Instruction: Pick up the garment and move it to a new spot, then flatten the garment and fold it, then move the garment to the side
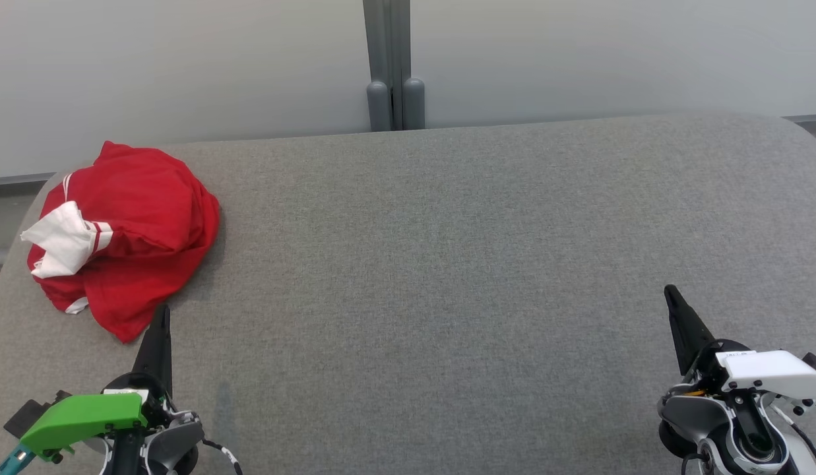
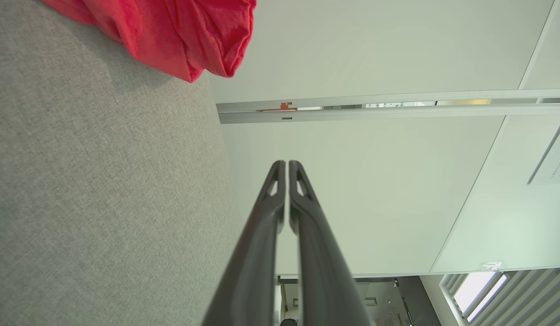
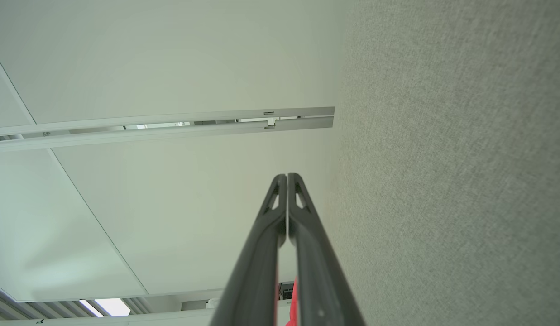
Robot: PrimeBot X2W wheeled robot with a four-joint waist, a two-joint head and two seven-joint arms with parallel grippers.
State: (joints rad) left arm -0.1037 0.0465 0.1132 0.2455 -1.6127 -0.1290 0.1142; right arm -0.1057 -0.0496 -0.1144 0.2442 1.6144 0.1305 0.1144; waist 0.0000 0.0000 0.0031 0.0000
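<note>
**Pick-up not yet begun: both grippers closed and empty**

The step in hand is the first one, picking up the garment, and I judge it unstarted. The crumpled red cloth garment with white trim and stripes (image 1: 127,224) lies in a heap at the far left corner of the grey fabric-covered table (image 1: 447,277), and neither arm touches it.

The left gripper (image 1: 161,313), under its green housing, hovers over the near left corner. Its two long dark fingers are pressed together on nothing, and the tip stands just beside the garment's near hem. The right gripper (image 1: 670,293), under a white housing, sits by the near right corner, well apart from the garment. Its fingers are likewise pressed together and empty.

The next move probably falls to the left arm. It must spread its fingers, reach forward into the heap and pinch a fold thick enough to lift. The cloth looks limp, so it will likely drape and drag. The broad bare middle of the table seems the natural new spot.

The table's covering is a plain, even weave, and its far corners are rounded. Beyond the far edge stand pale grey wall panels (image 1: 183,66), joined by a darker grey post (image 1: 394,66).
</note>
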